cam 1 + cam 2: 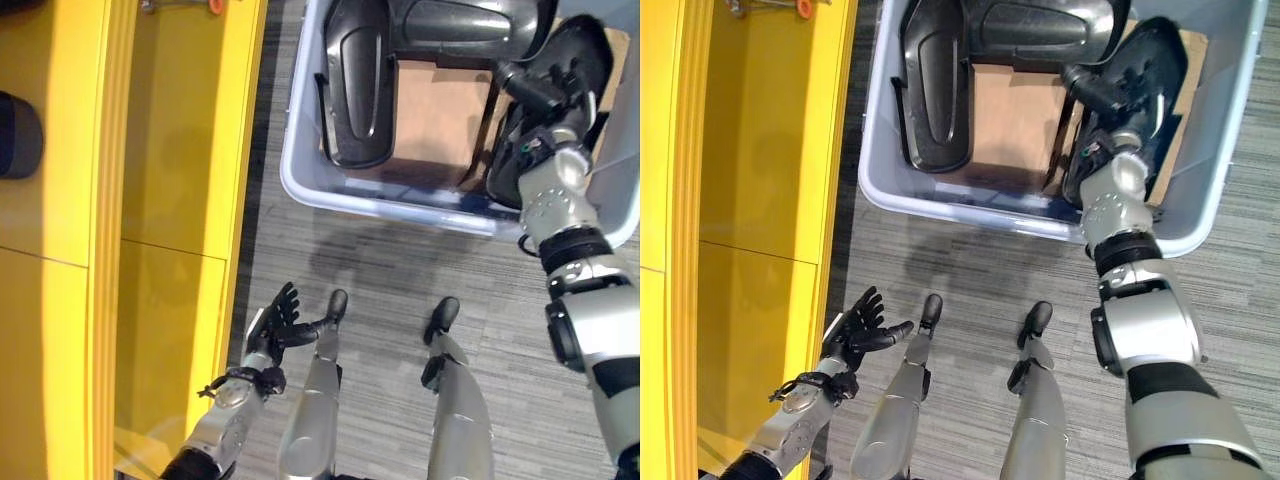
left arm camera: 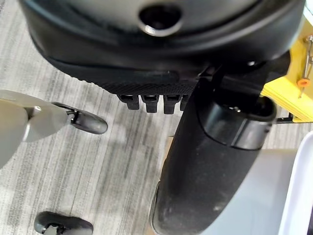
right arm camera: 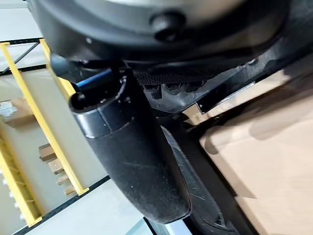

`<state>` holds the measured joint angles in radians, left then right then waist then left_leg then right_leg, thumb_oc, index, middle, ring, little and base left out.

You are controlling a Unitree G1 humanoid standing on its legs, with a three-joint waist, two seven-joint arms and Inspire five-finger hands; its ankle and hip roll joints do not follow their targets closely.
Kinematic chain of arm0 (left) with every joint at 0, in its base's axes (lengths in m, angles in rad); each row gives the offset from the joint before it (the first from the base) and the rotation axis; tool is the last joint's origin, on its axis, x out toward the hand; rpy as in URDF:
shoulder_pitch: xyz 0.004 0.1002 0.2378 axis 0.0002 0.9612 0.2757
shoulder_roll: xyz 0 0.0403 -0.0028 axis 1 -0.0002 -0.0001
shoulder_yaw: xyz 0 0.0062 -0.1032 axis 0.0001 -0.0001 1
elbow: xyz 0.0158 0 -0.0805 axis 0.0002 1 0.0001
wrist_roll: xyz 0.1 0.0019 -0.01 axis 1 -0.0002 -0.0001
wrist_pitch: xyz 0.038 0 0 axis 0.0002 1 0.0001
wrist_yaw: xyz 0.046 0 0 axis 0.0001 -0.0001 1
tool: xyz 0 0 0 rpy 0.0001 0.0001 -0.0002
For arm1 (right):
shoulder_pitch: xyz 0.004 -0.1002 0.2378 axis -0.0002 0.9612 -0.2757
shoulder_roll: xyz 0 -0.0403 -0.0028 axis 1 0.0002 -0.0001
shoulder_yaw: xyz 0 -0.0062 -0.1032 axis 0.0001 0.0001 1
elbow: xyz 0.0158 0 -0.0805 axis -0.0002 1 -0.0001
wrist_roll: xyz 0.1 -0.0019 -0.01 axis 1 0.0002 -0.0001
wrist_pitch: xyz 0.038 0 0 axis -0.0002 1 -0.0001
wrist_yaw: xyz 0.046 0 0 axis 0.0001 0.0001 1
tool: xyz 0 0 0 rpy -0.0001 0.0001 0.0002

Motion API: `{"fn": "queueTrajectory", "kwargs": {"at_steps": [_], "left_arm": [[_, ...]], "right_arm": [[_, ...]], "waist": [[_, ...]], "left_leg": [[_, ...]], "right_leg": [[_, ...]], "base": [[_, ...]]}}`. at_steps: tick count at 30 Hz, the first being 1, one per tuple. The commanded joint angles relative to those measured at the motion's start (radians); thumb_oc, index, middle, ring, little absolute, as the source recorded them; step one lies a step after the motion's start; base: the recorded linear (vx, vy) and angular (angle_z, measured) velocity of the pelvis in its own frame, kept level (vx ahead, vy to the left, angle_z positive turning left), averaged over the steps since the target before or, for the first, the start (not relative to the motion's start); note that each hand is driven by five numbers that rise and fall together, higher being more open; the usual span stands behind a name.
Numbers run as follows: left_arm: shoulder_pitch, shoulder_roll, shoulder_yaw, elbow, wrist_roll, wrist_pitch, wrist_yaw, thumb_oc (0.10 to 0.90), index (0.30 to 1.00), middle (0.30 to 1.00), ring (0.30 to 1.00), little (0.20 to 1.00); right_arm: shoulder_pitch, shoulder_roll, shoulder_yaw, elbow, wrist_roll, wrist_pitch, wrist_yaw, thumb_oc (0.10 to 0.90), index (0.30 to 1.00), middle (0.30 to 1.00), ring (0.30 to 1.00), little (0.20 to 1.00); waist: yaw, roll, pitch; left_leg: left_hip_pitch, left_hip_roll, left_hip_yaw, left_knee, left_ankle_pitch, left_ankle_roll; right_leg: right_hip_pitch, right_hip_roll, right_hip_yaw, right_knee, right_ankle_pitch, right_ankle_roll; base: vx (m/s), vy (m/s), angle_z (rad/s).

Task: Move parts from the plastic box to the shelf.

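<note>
In the left eye view the right hand (image 1: 545,85) reaches into the plastic box (image 1: 400,205) among the dark parts (image 1: 360,80), its grasp not clear to me; the right eye view shows the left hand (image 1: 862,325) open and empty beside the yellow shelf (image 1: 760,200), so moving seems barely begun.

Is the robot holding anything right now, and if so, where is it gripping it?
The right robot hand is down in the plastic box against a black part, but whether it grips it cannot be told. The left robot hand is open and holds nothing.
</note>
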<state>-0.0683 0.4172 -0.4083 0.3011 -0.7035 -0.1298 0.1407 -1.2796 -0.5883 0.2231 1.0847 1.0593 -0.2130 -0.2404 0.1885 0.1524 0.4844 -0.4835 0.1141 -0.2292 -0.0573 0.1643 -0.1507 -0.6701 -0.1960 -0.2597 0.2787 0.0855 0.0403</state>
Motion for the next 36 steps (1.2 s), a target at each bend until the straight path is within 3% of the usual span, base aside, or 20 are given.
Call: {"fn": "queueTrajectory", "kwargs": {"at_steps": [1, 5, 10, 13, 21, 25, 28, 36], "left_arm": [[0.025, 0.076, -0.073, -0.089, -0.009, -0.038, -0.014, 0.900, 1.000, 1.000, 1.000, 1.000], [0.016, 0.074, -0.074, -0.085, -0.005, -0.041, -0.014, 0.900, 1.000, 1.000, 1.000, 1.000], [0.024, 0.071, -0.059, -0.091, -0.006, -0.044, -0.005, 0.900, 1.000, 1.000, 1.000, 1.000], [0.039, 0.067, -0.038, -0.093, -0.009, -0.046, 0.004, 0.900, 1.000, 1.000, 1.000, 1.000], [0.073, 0.062, -0.006, -0.101, 0.002, -0.041, 0.008, 0.900, 1.000, 1.000, 1.000, 1.000], [0.089, 0.062, 0.008, -0.108, 0.014, -0.041, 0.010, 0.900, 1.000, 1.000, 1.000, 1.000], [0.118, 0.063, 0.040, -0.118, 0.043, -0.046, 0.005, 0.900, 1.000, 1.000, 1.000, 1.000], [0.138, 0.055, 0.062, -0.119, 0.068, -0.046, 0.007, 0.900, 1.000, 1.000, 1.000, 1.000]], "right_arm": [[-0.089, -0.085, 0.100, -0.025, -0.061, -0.045, 0.028, 0.900, 1.000, 1.000, 1.000, 1.000], [-0.088, -0.113, 0.127, -0.103, -0.074, -0.056, 0.032, 0.900, 1.000, 1.000, 1.000, 1.000], [-0.036, -0.152, 0.152, -0.370, -0.121, -0.104, 0.014, 0.900, 1.000, 1.000, 1.000, 1.000], [0.061, -0.178, 0.116, -0.583, -0.164, -0.153, -0.003, 0.900, 1.000, 1.000, 1.000, 1.000], [0.332, -0.155, -0.001, -0.906, -0.292, -0.181, -0.019, 0.900, 1.000, 1.000, 1.000, 1.000], [0.426, -0.151, -0.035, -1.005, -0.375, -0.180, -0.032, 0.900, 1.000, 1.000, 1.000, 1.000], [0.541, -0.190, -0.079, -1.100, -0.549, -0.156, -0.057, 0.900, 1.000, 1.000, 1.000, 1.000], [0.752, -0.158, -0.084, -1.216, -0.708, -0.115, -0.032, 0.900, 1.000, 1.000, 1.000, 1.000]], "waist": [[0.021, 0.000, -0.059], [0.010, -0.007, -0.055], [-0.021, -0.034, -0.045], [-0.051, -0.051, -0.037], [-0.093, -0.082, -0.033], [-0.104, -0.095, -0.035], [-0.121, -0.110, -0.043], [-0.146, -0.127, -0.048]], "left_leg": [[0.146, 0.025, -0.018, -0.030, -0.049, 0.034], [0.146, 0.024, -0.019, -0.030, -0.049, 0.034], [0.151, 0.026, -0.010, -0.030, -0.054, 0.034], [0.161, 0.030, -0.002, -0.030, -0.059, 0.034], [0.180, 0.038, 0.011, -0.030, -0.067, 0.035], [0.186, 0.042, 0.017, -0.030, -0.068, 0.032], [0.191, 0.047, 0.022, -0.030, -0.069, 0.029], [0.199, 0.051, 0.036, -0.030, -0.069, 0.030]], "right_leg": [[0.031, -0.063, 0.028, 0.014, -0.002, 0.099], [0.032, -0.062, 0.029, 0.013, 0.001, 0.099], [0.034, -0.054, 0.036, 0.005, 0.010, 0.099], [0.037, -0.051, 0.043, 0.001, 0.013, 0.101], [0.061, -0.042, 0.049, -0.014, 0.018, 0.102], [0.075, -0.035, 0.050, -0.028, 0.022, 0.103], [0.090, -0.030, 0.049, -0.046, 0.027, 0.104], [0.095, -0.023, 0.056, -0.062, 0.041, 0.106]], "base": [[0.00, 0.000, 0.00], [0.00, 0.001, 0.06], [0.00, 0.006, 0.04], [0.00, 0.000, 0.00], [-0.01, 0.005, -0.03], [-0.02, -0.003, -0.11], [-0.02, -0.009, -0.09], [-0.01, 0.002, -0.03]]}}
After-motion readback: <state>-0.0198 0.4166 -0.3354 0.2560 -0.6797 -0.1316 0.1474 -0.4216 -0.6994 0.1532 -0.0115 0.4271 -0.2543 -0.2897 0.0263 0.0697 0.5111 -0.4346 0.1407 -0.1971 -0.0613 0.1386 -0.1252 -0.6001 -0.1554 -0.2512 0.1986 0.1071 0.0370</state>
